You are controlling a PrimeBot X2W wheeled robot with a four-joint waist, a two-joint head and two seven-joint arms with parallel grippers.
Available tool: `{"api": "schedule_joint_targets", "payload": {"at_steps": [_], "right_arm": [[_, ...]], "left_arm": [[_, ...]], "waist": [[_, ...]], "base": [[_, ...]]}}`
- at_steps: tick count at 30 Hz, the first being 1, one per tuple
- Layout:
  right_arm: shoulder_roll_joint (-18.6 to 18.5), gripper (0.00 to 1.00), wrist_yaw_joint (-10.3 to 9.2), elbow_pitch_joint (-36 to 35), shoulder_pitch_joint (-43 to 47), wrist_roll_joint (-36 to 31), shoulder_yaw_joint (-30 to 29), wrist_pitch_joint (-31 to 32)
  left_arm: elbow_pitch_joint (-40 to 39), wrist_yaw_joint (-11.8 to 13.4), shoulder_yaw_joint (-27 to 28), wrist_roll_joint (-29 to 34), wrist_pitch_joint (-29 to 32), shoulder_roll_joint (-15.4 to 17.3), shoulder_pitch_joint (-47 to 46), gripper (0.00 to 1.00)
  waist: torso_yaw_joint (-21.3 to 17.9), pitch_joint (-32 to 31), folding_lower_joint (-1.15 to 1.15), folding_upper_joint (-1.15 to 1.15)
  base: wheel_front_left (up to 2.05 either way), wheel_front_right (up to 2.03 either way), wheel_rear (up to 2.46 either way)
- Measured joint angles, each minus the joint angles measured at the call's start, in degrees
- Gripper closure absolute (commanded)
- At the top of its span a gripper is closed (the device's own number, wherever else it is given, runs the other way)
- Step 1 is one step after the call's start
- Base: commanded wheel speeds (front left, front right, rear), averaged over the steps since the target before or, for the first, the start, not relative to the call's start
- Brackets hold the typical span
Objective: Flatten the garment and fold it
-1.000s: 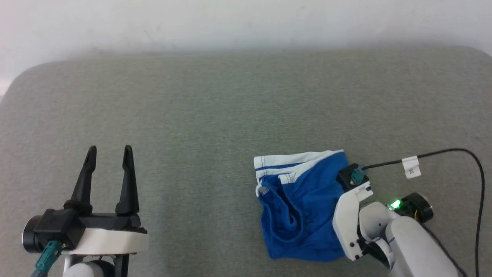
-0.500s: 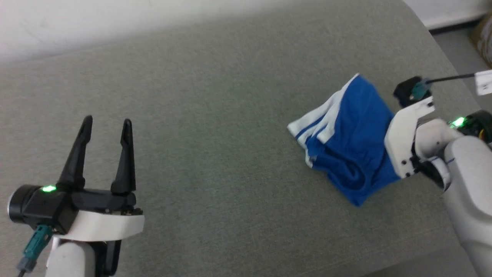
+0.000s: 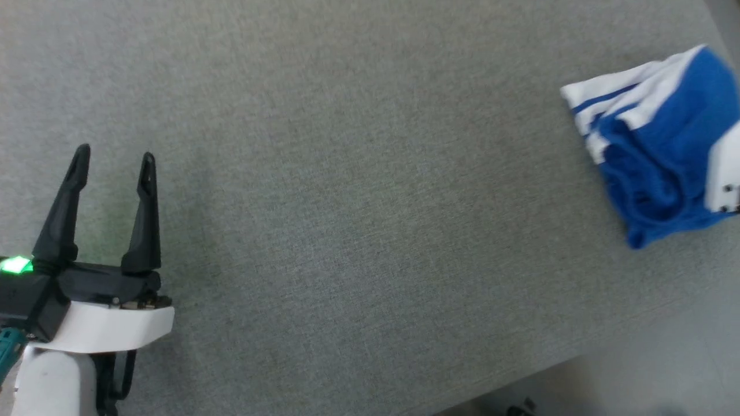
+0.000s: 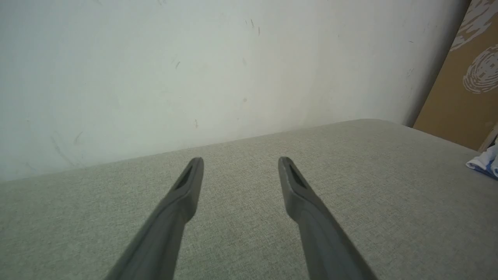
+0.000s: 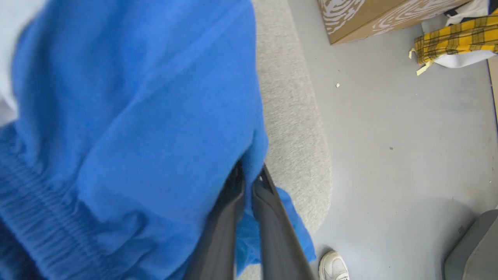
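Head view, nearest at the lower left: left gripper (image 3: 115, 153) spread wide, two dark fingers pointing up the picture, nothing between them, over a grey padded surface (image 3: 347, 202). Far across at the right edge: shorts (image 3: 653, 150), bright blue with white stripes, bunched in a heap close to the surface's rim, partly behind a white wrist shell (image 3: 722, 179) of the right arm.

Left wrist view: open fingers over bare grey fabric, well apart from the shorts, seen as a scrap of white and blue at the far right. Beyond, a pale scuffed wall (image 4: 155, 58) and a cardboard box (image 4: 459, 97).

Right wrist view: right gripper (image 5: 250, 170) clenched on a fold of the shorts, fingers almost together, blue cloth pinched between and draped round the tips. Gathered waistband at the lower left. Past the cloth, the rounded corner of the padded surface, then grey floor (image 5: 389, 155), with a white shoe (image 5: 334, 268) at the bottom edge. Farthest off, at the top right, the box and a yellow checked cloth (image 5: 455, 42).
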Motion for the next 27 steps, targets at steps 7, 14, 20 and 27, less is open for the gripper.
{"api": "schedule_joint_targets", "payload": {"at_steps": [7, 14, 20, 27], "right_arm": [[2.2, 0.00, 0.00, -2.1, -1.0, -6.8, -10.9, -2.6], [1.4, 0.00, -0.01, -4.9, -1.1, -9.6, -15.1, -8.4], [0.6, 0.00, -0.01, -11.8, -1.9, -0.5, -4.7, -17.4], [4.5, 0.00, -0.01, -22.6, 1.3, 6.4, 1.0, -25.1]], "left_arm": [[-0.2, 0.0, 0.4, -0.1, 0.0, 0.2, 0.0, 0.00], [0.6, 0.0, 0.3, -0.1, 0.0, -1.9, -0.3, 0.00], [2.2, 0.0, 1.3, 0.0, 0.0, -5.0, -0.2, 0.00], [3.7, 0.0, 5.0, 0.1, 0.0, -9.2, -0.1, 0.00]], "waist": [[0.7, 3.7, 0.00, 0.00], [1.9, 1.7, -0.02, 0.00], [3.1, -3.0, -0.03, 0.00], [5.0, -9.7, -0.03, 0.00]], "base": [[0.00, 0.00, 0.00], [0.00, 0.00, 0.00], [0.00, 0.00, 0.00], [0.00, 0.00, 0.00]]}}
